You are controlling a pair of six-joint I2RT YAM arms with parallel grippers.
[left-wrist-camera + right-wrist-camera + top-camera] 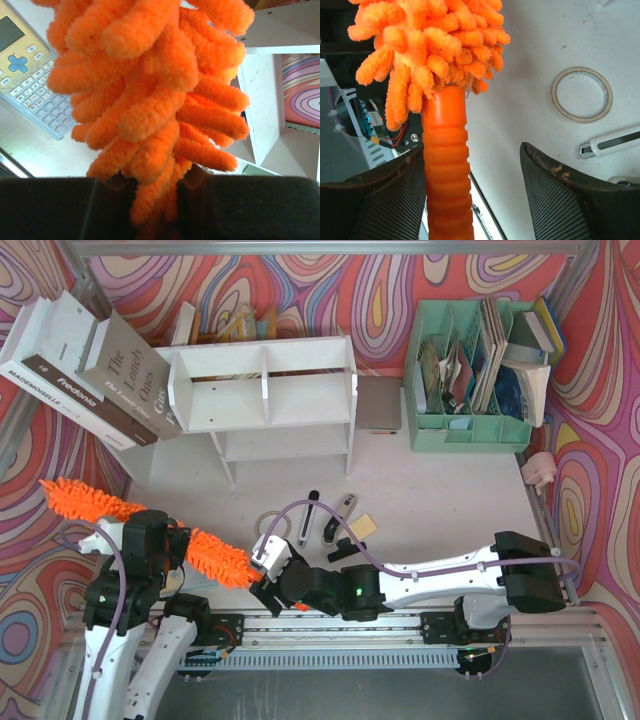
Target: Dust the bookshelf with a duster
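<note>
Now we note left pincer (172, 543) clamped on duster (215, 555) fluff, above near worktop (430, 490) edge, well apart from bookshelf (265, 390). Right pincer (470, 160) part-open astride handle, not gripping. Probably handover for reach.

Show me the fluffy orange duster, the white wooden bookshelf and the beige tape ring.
fluffy orange duster (218, 558), top view, shaggy strands.
white wooden bookshelf (300, 358), top view, top board.
beige tape ring (554, 95), right wrist view, left band.
</note>
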